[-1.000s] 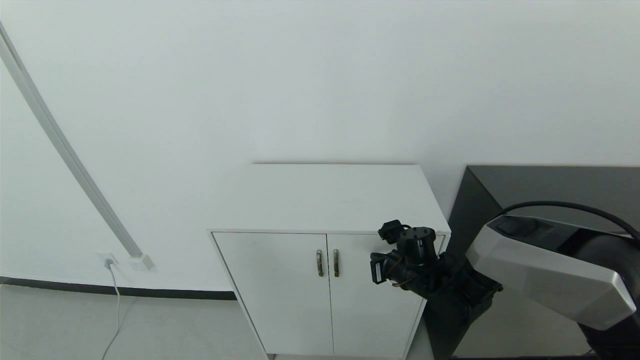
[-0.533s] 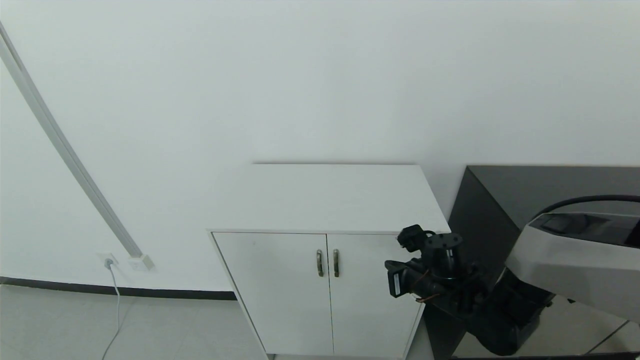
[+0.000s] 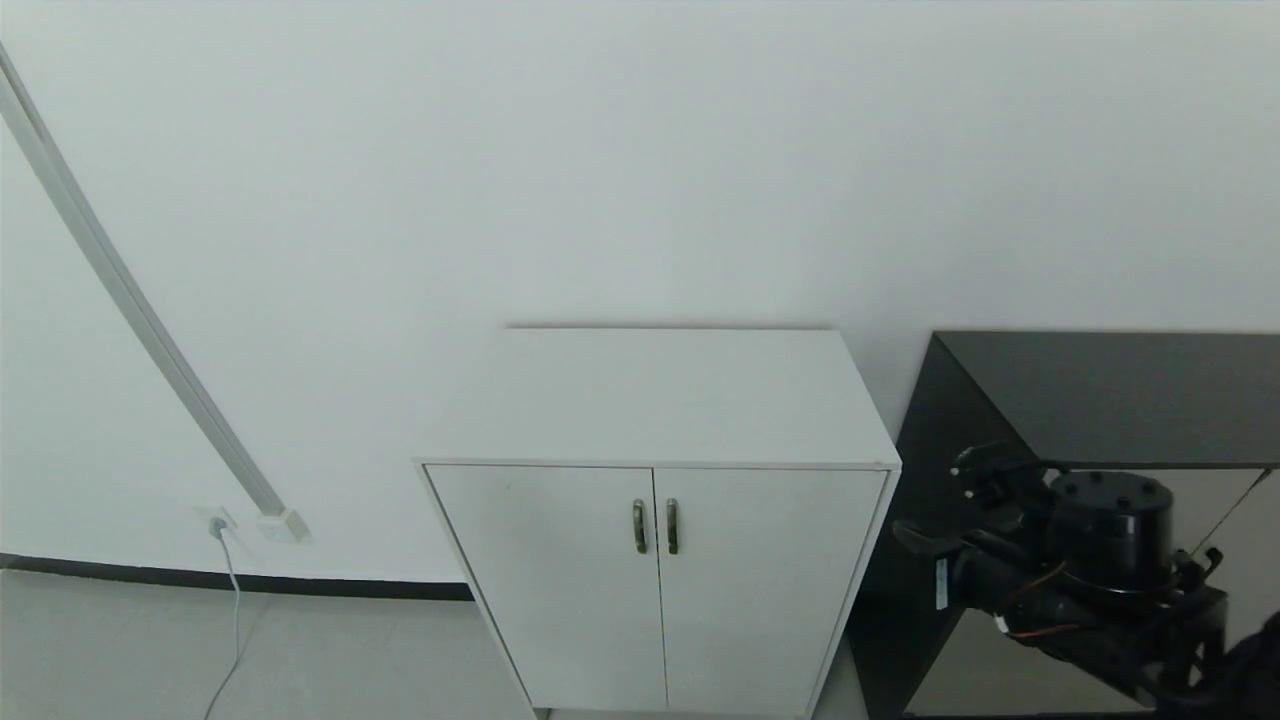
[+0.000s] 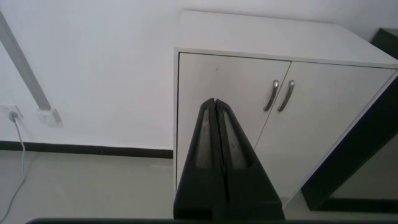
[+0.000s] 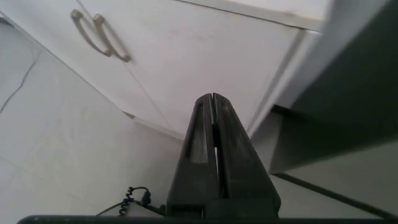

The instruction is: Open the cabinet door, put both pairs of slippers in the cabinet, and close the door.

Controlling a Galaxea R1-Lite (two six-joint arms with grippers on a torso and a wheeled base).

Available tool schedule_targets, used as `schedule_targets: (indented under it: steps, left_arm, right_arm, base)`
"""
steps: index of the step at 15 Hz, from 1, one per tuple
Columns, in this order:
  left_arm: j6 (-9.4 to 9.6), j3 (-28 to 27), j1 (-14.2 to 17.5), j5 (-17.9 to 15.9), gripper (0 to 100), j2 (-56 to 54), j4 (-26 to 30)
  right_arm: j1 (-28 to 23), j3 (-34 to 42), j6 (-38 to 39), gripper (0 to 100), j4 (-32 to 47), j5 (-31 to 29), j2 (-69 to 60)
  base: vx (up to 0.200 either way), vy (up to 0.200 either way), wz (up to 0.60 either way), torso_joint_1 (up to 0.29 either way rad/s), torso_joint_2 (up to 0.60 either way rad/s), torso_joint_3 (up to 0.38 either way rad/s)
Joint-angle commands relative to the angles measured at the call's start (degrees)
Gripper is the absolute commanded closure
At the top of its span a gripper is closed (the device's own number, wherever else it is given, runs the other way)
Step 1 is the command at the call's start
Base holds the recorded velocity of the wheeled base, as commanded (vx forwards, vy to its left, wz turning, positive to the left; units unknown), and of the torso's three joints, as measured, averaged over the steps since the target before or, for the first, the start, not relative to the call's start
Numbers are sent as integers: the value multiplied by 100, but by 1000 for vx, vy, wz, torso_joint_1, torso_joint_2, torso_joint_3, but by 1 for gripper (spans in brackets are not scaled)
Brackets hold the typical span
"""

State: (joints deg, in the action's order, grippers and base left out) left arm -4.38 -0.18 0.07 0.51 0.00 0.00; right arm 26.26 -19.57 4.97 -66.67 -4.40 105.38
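The white cabinet (image 3: 660, 400) stands against the wall with both doors closed. Its two metal handles (image 3: 655, 526) sit side by side at the middle seam. My right arm (image 3: 1105, 535) is low at the right, in front of the black furniture and to the right of the cabinet. My right gripper (image 5: 212, 98) is shut with nothing in it and points at the cabinet's (image 5: 205, 43) right door. My left gripper (image 4: 215, 102) is also shut and empty, held off in front of the left door (image 4: 217, 112), left of the handles (image 4: 279, 95).
A black cabinet (image 3: 1100, 390) adjoins the white cabinet on the right. On the wall at left, a grey cable duct (image 3: 130, 290) slants down to a socket (image 3: 215, 522) with a cable running to the floor. Bare tiled floor (image 4: 81, 186) lies before the cabinet.
My right arm has swung right, from in front of the cabinet's right door to in front of the black cabinet. The doors have stayed closed.
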Motion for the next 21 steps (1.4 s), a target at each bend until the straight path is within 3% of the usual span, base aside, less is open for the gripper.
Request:
schedule_targets:
  steps: [1,7,17,21]
  left_arm:
    - [-2,1,1,2,100,0,0]
    - [-11,1,1,2,100,0,0]
    - [-2,1,1,2,100,0,0]
    - [-2,1,1,2,100,0,0]
  right_arm:
    - [-393,656,-93,100,14,-8,-1054]
    - [-1123,1957,-515,100,84,-8,-2663]
    - [-1299,1904,-559,100,3995,62,-6310]
    - [-1272,1746,-550,100,5586,414,-7637]
  base:
    - [0,0,0,0,0,0]
    - [0,0,0,0,0,0]
    - [0,0,0,0,0,0]
    - [0,0,0,0,0,0]
